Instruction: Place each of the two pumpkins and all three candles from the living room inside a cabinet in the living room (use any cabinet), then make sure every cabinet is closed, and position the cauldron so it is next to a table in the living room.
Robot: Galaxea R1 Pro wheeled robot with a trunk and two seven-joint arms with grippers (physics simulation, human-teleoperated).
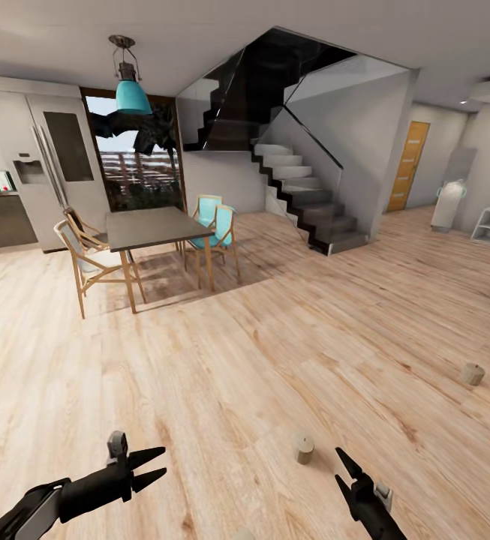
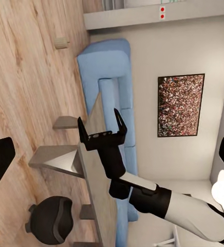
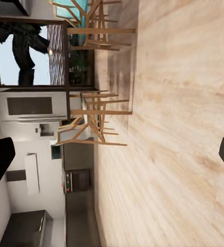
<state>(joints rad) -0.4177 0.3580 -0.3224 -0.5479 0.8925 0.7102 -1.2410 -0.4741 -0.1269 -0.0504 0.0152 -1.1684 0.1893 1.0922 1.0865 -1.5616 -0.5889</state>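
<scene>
Two stubby beige candles stand on the wood floor: one candle [image 1: 304,447] just ahead between my arms, another candle [image 1: 473,373] farther right. My left gripper [image 1: 154,465] hangs open and empty at the lower left. My right gripper [image 1: 343,466] is open and empty too, a short way right of the nearer candle. The left wrist view looks across at the right gripper [image 2: 98,116], with the grey coffee table [image 2: 94,206] behind it, the black cauldron [image 2: 50,219] on the floor close to that table, and a candle [image 2: 61,42] standing farther off. The pumpkins and the cabinet are out of view.
A dark-topped dining table [image 1: 151,227] with wooden chairs [image 1: 87,259] stands ahead left, a staircase [image 1: 305,191] behind it. A blue sofa [image 2: 109,67] runs along the wall beyond the coffee table. Wide wood floor lies ahead.
</scene>
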